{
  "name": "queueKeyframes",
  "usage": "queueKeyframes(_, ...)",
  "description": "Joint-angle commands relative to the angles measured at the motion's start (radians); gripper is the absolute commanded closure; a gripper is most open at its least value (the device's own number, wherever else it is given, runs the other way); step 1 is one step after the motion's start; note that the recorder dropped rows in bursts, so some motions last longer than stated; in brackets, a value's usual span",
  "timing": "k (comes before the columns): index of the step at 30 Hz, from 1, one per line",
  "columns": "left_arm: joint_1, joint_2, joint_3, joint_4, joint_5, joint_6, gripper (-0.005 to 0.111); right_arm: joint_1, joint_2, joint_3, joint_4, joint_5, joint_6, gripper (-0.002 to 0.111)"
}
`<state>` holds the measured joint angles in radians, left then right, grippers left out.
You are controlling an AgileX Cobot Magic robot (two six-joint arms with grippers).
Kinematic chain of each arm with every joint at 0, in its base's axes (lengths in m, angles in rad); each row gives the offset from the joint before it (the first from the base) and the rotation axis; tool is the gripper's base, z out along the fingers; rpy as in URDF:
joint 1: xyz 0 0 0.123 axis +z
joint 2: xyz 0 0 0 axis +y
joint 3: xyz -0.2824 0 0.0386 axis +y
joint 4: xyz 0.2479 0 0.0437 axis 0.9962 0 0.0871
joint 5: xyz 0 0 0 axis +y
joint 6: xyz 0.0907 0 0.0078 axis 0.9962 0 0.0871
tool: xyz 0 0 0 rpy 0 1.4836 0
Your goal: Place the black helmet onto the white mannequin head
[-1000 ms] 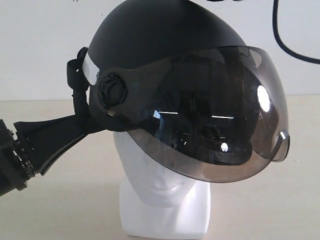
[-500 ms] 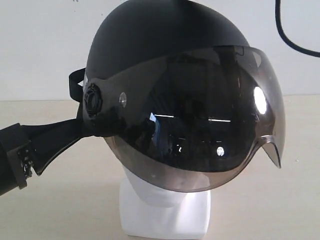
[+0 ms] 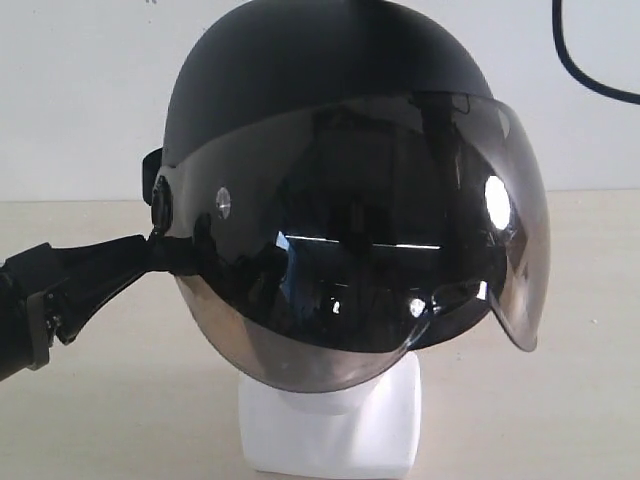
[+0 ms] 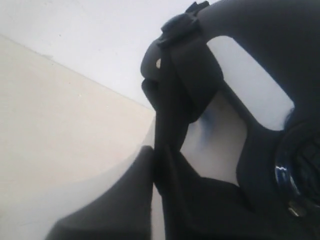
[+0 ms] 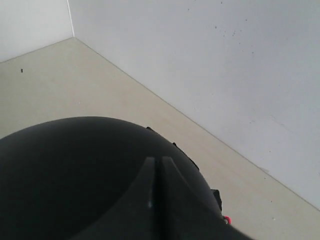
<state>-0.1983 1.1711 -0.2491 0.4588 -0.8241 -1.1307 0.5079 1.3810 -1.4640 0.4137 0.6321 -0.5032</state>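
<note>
Helmet (image 3: 320,90) over mannequin head (image 3: 330,430), L gripper (image 3: 148,250) on strap (image 4: 190,80)

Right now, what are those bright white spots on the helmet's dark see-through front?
Exterior view: that's glare, bright reflections on the visor of the black helmet, hiding most of the white mannequin head. Left wrist view: the close strap looks soft and blurry. Right wrist view: the helmet's top is dark and featureless.

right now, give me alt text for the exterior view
A black helmet with a dark tinted visor covers a white mannequin head, leaving only its lower part showing. Black left fingers reach its side from the left, above a beige table.
</note>
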Motion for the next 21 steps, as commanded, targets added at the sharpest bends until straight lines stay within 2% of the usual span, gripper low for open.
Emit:
queueKeyframes(1, 0.006, 0.012, 0.015, -0.090, 0.100, 0.052, 0.102, 0.002, 0.003, -0.004, -0.023, 0.036, 0.004, 0.109)
queueKeyframes(6, 0.006, 0.012, -0.025, -0.104, 0.103, 0.085, 0.102, 0.002, 0.003, -0.004, -0.023, 0.022, 0.004, 0.109)
queueKeyframes(11, 0.006, 0.026, -0.098, -0.097, 0.213, 0.108, 0.102, 0.002, 0.002, -0.004, -0.029, 0.024, 0.005, 0.109)
queueKeyframes(21, 0.006, 0.129, -0.112, -0.070, 0.165, 0.093, 0.102, 0.002, 0.000, -0.004, -0.036, 0.007, 0.005, 0.109)
